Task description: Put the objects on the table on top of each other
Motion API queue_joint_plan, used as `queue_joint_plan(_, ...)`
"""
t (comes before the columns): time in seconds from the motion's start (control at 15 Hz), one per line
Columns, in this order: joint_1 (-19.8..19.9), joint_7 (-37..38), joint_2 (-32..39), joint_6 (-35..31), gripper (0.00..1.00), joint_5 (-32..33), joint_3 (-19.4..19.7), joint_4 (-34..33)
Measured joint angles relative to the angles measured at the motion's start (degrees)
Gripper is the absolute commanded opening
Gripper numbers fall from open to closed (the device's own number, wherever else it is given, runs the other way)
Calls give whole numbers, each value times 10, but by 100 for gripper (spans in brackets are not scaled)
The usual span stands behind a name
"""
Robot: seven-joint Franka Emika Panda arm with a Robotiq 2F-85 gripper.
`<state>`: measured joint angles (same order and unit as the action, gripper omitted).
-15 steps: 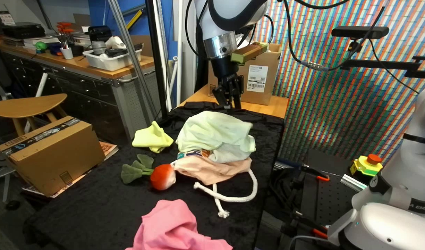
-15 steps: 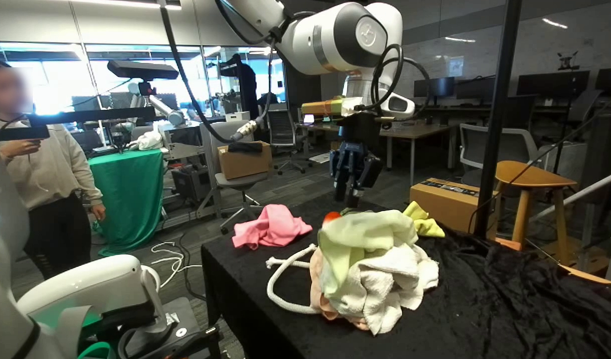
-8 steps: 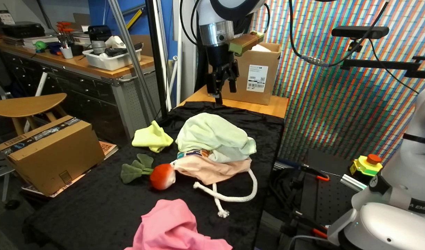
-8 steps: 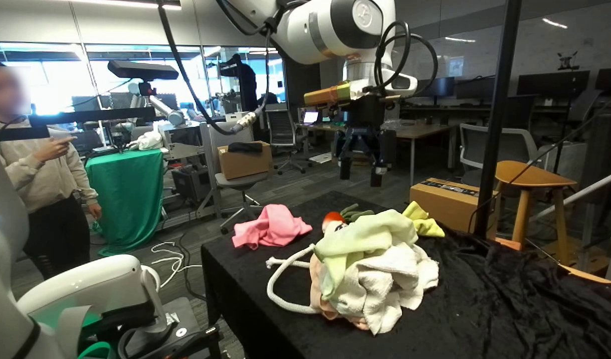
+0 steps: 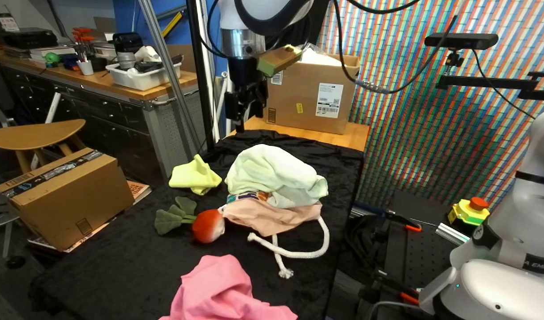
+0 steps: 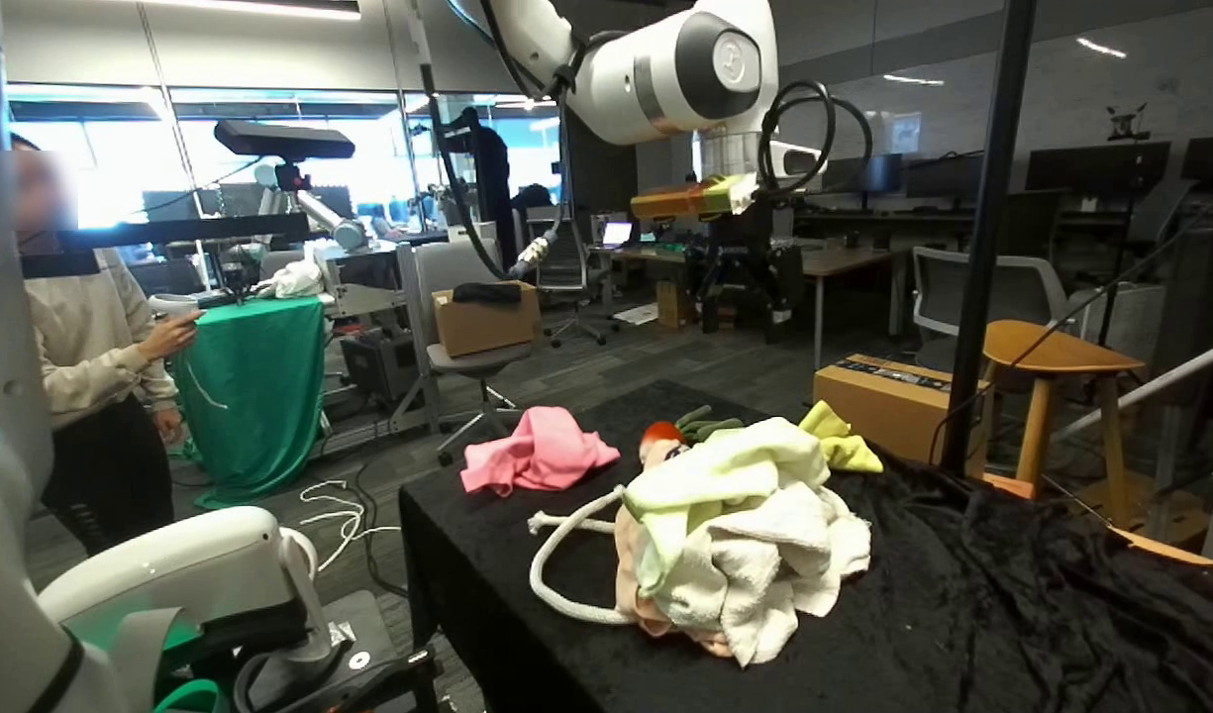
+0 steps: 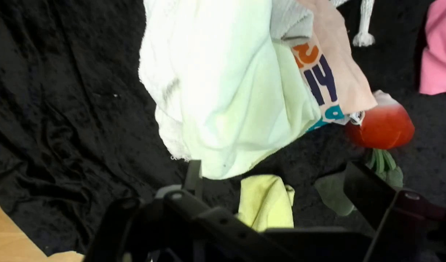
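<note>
I count one spread end effector (image 5: 250, 122), two yellow-green cloths (image 5: 194, 176), one pink cloth (image 5: 223, 291), seemingly one white cloth (image 6: 759, 584).

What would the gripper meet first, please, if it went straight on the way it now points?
Probably the edge of the pale yellow-green cloth; depth is unclear, so the gripper might instead reach the black-covered table beside it.

- Arm (image 6: 646, 89): white, rounded shells.
- Joint cap (image 6: 702, 67): dark grey, round emblem (image 6: 732, 56).
- Wrist collar (image 5: 240, 43): silver.
- Cable (image 5: 339, 43): black, metal connector (image 5: 372, 86).
- Claw (image 6: 742, 331): black, visible screws (image 7: 412, 195).
- Dark band (image 5: 538, 266): "EMIKA".
</note>
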<state>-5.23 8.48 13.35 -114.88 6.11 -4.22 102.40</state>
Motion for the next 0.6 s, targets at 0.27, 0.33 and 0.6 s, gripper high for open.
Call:
queue_joint_plan(0.27, -14, 19, 83, -55, 100, 0, 0, -59)
queue_joint_plan(0.33, -16, 23, 104, -63, 100, 0, 1, -74)
queue_joint_plan(0.6, -25, 46, 182, -80, 100, -1, 4, -140)
